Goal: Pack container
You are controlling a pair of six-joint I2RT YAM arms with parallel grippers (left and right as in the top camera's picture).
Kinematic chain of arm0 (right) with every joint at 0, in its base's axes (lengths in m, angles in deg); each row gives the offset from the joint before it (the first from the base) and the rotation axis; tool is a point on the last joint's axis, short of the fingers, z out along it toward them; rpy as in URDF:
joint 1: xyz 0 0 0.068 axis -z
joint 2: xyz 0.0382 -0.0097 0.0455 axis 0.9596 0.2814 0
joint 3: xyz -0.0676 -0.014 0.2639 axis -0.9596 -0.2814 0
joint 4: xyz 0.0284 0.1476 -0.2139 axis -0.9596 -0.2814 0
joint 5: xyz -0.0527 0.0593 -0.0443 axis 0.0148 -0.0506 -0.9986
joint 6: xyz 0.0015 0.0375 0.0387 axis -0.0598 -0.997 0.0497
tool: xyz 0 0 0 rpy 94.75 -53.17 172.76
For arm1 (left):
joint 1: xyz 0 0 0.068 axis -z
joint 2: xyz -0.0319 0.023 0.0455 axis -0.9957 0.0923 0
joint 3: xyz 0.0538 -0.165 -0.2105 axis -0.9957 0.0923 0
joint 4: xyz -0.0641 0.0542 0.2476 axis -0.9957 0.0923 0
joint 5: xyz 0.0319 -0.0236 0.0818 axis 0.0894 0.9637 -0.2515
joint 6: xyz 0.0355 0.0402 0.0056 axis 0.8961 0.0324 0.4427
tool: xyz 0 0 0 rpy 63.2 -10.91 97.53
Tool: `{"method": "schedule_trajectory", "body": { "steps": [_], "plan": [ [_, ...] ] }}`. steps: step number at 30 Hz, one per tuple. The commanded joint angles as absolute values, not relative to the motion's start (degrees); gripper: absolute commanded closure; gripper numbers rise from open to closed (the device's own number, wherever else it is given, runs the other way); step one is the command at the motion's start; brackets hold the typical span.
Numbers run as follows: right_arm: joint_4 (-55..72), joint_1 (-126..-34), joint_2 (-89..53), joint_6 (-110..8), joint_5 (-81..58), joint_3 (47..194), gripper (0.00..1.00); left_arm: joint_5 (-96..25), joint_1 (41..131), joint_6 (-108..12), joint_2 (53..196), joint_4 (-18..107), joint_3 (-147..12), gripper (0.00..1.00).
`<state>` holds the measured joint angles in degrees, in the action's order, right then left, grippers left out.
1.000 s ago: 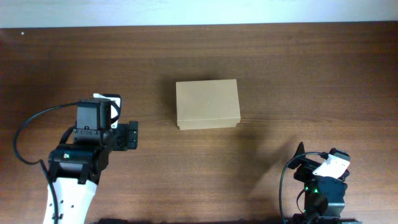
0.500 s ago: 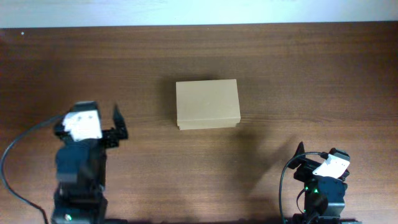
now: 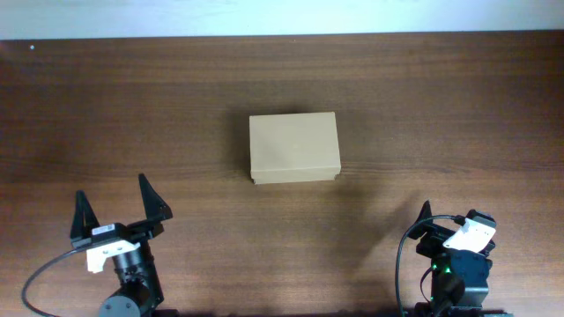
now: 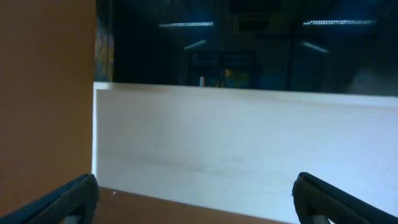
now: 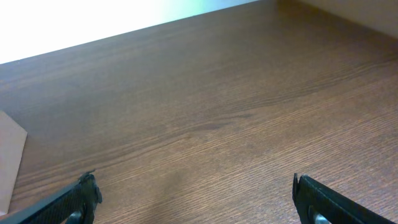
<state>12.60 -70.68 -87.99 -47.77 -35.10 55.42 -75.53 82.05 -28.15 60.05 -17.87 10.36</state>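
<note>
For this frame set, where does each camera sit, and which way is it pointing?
Overhead: above the table, looking straight down at the closed cardboard box; the open left claw and the right arm show at the near edge.
Left wrist: on the left arm, facing level toward a white wall; the left claw's tips fill the bottom corners.
Right wrist: on the right arm, angled down across the tabletop; the open right claw frames the bottom.
Shared: overhead and right wrist both show the cardboard box, the latter only a corner.
</note>
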Motion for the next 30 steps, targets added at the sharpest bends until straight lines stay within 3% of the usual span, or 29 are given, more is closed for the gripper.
{"method": "schedule_trajectory", "body": {
  "steps": [1, 26, 30],
  "plan": [
    [12.5, -70.3, -88.6, -48.3, -35.2, 55.0, 0.01, -76.1, 81.5, -28.3, 58.3, -16.8, 11.9, 0.01],
    [12.5, -70.3, -88.6, -48.3, -35.2, 55.0, 0.01, -76.1, 81.7, -28.3, 57.5, 14.0, 11.9, 0.01],
    [12.5, -70.3, -88.6, -48.3, -35.2, 55.0, 0.01, -76.1, 81.7, -28.3, 57.8, 13.7, 11.9, 0.01]
  ]
}}
